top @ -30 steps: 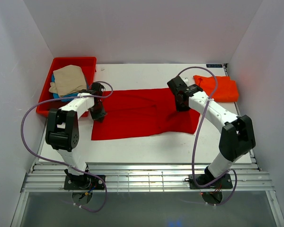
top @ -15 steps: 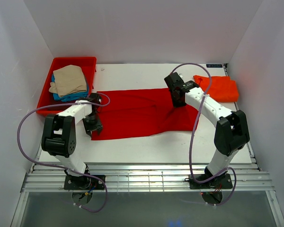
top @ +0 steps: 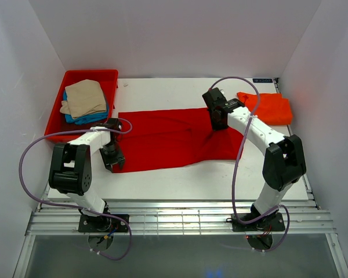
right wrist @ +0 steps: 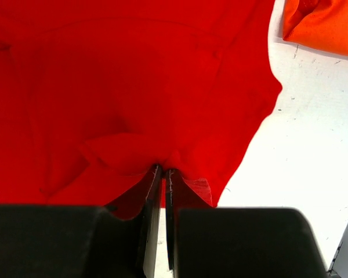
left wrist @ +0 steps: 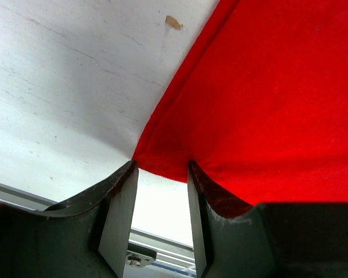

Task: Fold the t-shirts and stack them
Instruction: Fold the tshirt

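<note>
Bright red t-shirt (top: 168, 139) lying spread flat on counter (top: 180, 182), centre, sleeves toward right; we are judging it laid out for folding. Right claw (right wrist: 162, 172) clenching pinch of its cloth, likely for carrying that side over. Left claw (left wrist: 160, 169) partly open, near-left shirt corner sitting just ahead of jaw gap, ungripped; we are reading this as lining up for a grab.

We are counting four t-shirts: bright red one, orange-red t-shirt (top: 268, 108) folded far right, beige t-shirt (top: 83, 98) over blue t-shirt (top: 88, 119) in one red tray (top: 90, 73). Two claws.
</note>
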You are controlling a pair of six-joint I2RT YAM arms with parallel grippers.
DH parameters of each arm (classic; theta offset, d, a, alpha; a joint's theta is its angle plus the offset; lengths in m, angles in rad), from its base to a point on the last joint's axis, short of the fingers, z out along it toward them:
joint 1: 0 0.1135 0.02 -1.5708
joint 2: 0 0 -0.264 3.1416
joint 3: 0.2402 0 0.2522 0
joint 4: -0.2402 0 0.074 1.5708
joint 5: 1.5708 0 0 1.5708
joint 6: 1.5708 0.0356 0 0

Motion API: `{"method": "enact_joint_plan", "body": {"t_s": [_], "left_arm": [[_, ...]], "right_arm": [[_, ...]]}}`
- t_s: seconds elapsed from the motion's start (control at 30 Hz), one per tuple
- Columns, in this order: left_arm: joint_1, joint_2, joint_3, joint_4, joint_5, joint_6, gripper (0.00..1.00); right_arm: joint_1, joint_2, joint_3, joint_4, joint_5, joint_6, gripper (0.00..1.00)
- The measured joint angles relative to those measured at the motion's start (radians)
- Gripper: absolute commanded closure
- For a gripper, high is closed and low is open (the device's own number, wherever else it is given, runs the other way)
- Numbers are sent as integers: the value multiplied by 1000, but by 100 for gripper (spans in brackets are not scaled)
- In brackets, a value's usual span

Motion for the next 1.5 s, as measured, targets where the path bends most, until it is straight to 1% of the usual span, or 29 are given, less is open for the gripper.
{"method": "enact_joint_plan", "body": {"t_s": [0.1, 0.13, 0.27, 0.4, 0.5, 0.77, 0.9, 1.13, 1.27, 1.5], "left_arm": [[2, 1, -1, 5, 8, -3, 56], [2, 1, -2, 8, 12, -3, 61], [2, 9, 0, 20, 26, -6, 69], [2, 14, 3, 24, 37, -6, 76], [2, 14, 3, 29, 43, -5, 78], [3, 38, 30, 13, 60, 9, 82], [10, 77, 81, 7, 77, 20, 82], [52, 150, 197, 56, 121, 49, 82], [84, 178, 257, 62, 177, 74, 82], [131, 275, 390, 62, 338, 126, 82]], "right_arm": [[-2, -2, -7, 6, 0, 0, 92], [-3, -2, -11, 6, -1, 0, 92], [-8, -8, -29, 6, -3, 0, 92], [-22, -19, -40, 6, -3, 0, 92], [-34, -23, -40, 7, -3, 0, 92], [-74, -21, -24, 3, -7, -7, 92], [-100, -7, 28, 6, -11, -16, 92], [-148, 61, 116, 6, -32, -49, 92], [-163, 116, 164, 7, -39, -75, 92], [-166, 193, 241, 2, -40, -112, 92]]}}
